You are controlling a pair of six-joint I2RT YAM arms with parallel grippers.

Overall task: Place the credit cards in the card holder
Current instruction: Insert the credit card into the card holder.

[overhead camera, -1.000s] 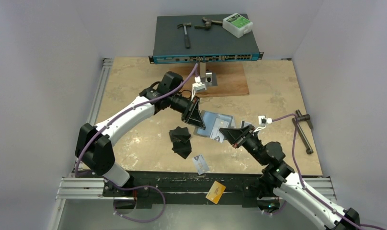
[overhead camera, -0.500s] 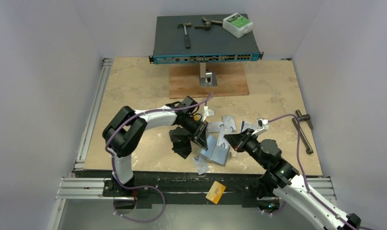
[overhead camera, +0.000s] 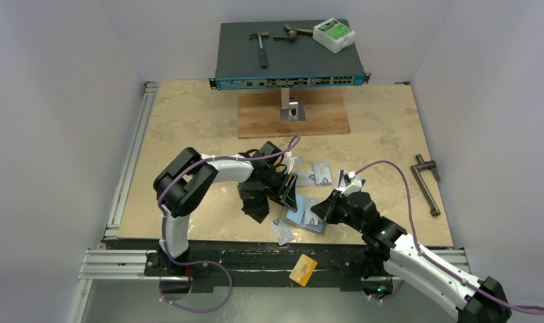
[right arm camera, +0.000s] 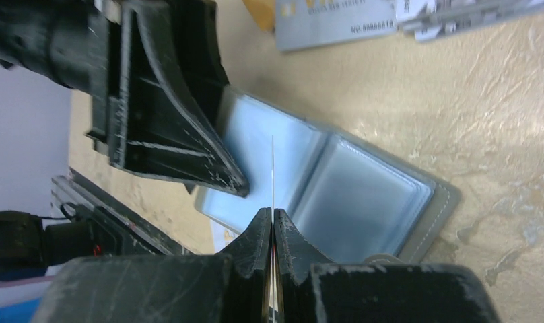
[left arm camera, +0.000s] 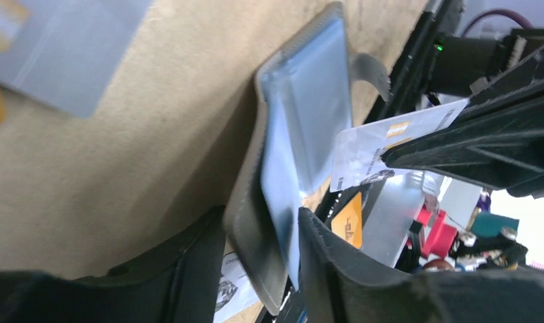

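Right wrist view: right gripper (right arm camera: 273, 222) clamped on the silver card (right arm camera: 273, 171), edge aimed twelve o'clock at the open card holder (right arm camera: 363, 195). Left gripper (left arm camera: 262, 262) straddles its flap, grip unclear. Best slide it in square, slowly.

Your card holder (overhead camera: 303, 219) lies open near the table's (overhead camera: 390, 128) front edge, between the left gripper (overhead camera: 291, 194) and the right gripper (overhead camera: 318, 210), whose held card (right arm camera: 273, 168) stands over it. The black case (overhead camera: 254, 198) sits just left, loose cards (overhead camera: 314, 176) behind, one card (overhead camera: 281, 231) in front, and a last card (overhead camera: 303, 269) on the front rail (overhead camera: 121, 259).
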